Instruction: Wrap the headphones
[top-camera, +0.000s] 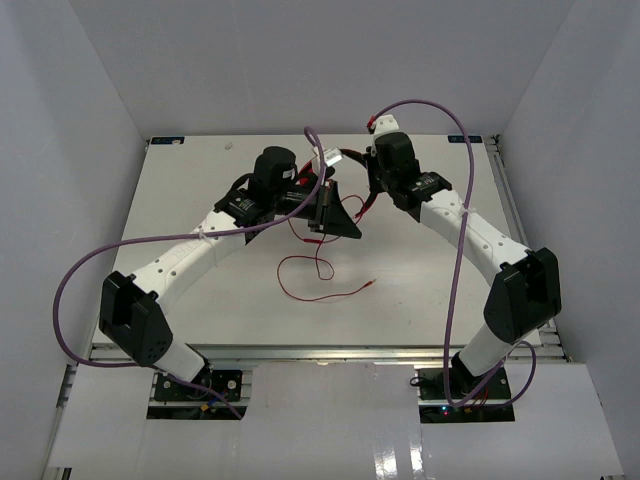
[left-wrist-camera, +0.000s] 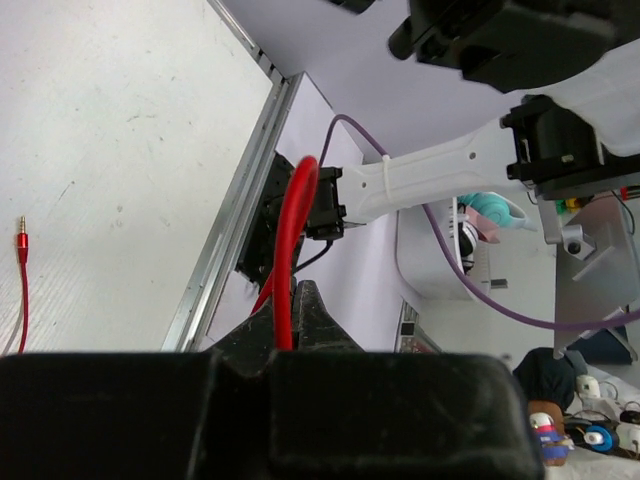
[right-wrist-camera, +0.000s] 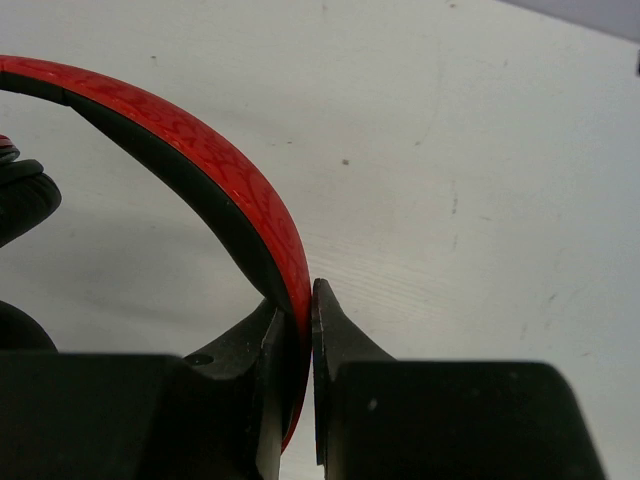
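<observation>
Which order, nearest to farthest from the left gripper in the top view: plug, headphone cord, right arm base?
1. headphone cord: clamped in the left gripper itself.
2. plug: lying on the table, toward the near edge and slightly right.
3. right arm base: at the near edge, far right.

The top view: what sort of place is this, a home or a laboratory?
Probably a robotics laboratory cell: a white table boxed in by plain white walls, two robot arms bolted at its near edge, and purple cables looping around them.
</observation>
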